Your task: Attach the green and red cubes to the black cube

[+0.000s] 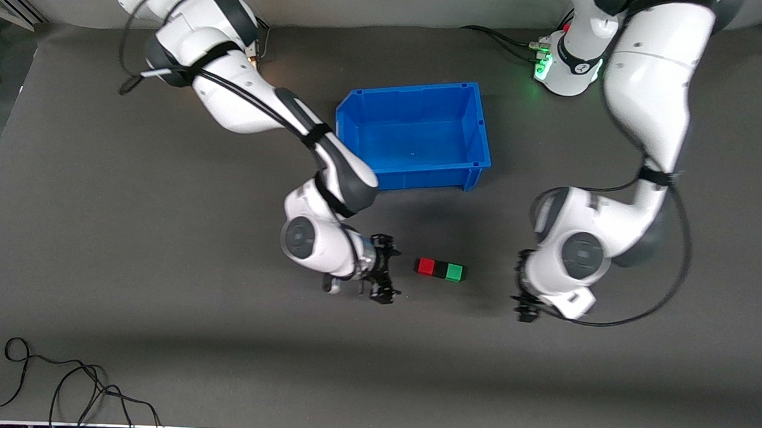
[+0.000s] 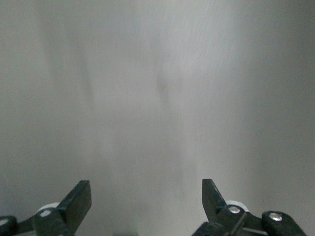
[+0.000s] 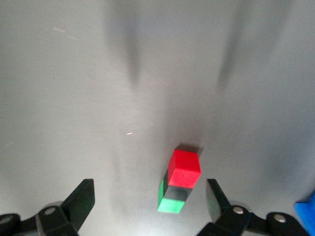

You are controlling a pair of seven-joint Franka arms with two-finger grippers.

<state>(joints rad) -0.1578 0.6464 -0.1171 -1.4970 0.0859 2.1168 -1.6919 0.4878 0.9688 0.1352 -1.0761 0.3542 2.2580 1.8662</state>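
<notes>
The red cube [image 1: 425, 266], the black cube [image 1: 440, 269] and the green cube [image 1: 455, 272] lie joined in one short row on the table, black in the middle. My right gripper [image 1: 388, 269] is open and empty, just off the row's red end. In the right wrist view the red cube [image 3: 184, 168], black cube [image 3: 178, 192] and green cube [image 3: 171, 204] sit ahead of my open right gripper [image 3: 150, 196], close to one finger. My left gripper [image 1: 521, 292] is open and empty, a little off the green end. The left wrist view shows my open left gripper [image 2: 146, 196] over bare table.
A blue bin [image 1: 420, 177] stands farther from the front camera than the cubes; its corner shows in the right wrist view [image 3: 306, 216]. A black cable [image 1: 64, 386] lies near the table's front edge at the right arm's end.
</notes>
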